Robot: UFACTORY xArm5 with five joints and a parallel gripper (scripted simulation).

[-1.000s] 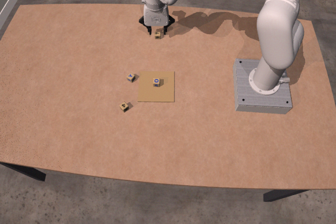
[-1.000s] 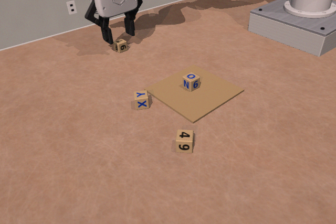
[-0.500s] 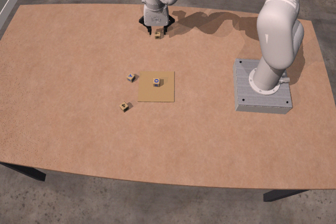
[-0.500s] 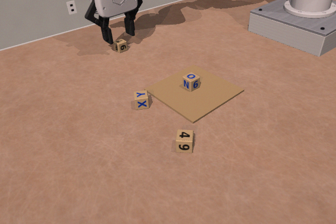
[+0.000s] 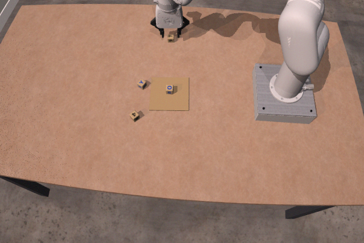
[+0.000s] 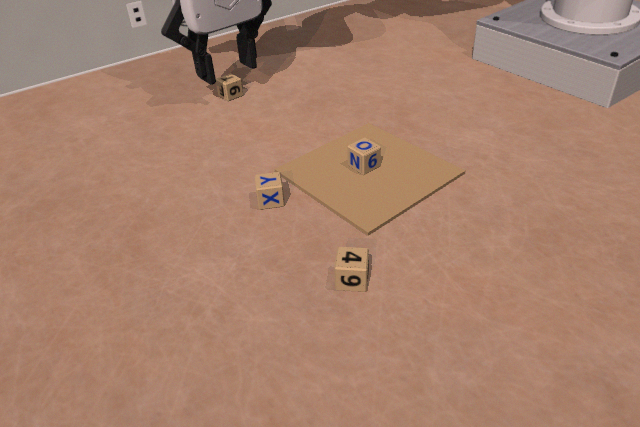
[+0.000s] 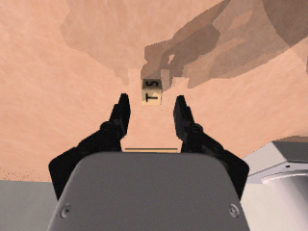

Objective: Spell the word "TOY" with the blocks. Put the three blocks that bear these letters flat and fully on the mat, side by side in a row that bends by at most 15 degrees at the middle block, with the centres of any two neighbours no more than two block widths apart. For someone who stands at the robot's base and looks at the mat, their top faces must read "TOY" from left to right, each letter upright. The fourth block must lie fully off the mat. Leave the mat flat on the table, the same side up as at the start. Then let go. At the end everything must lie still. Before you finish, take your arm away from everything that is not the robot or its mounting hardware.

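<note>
So progress check: only one of the three letters is home. The O block [image 6: 364,155] sits flat on the mat [image 6: 392,195], O facing up, roughly mid-mat toward the far edge. The Y block [image 6: 269,189] is on the table [image 6: 155,282] just off the mat's corner, Y on top, so it needs only a short hop. The block with a 4 on top [image 6: 352,268] is near the mat but off it; my guess is that's the spare, and it's fine where it is.

The T block [image 7: 152,90] is way off at the far edge of the table, well apart from the mat. In the wrist view the T shows on a side face with an S on top, so I reckon it needs tipping as well as carrying over.

The hand [image 6: 226,64] hangs right by that block, fingers partly spread and gripping nothing. In the exterior view one finger [image 6: 204,64] looks just beside the block; whether it touches, I can't tell. From the wrist view the block seems to lie past the fingertips, not between them.
</note>
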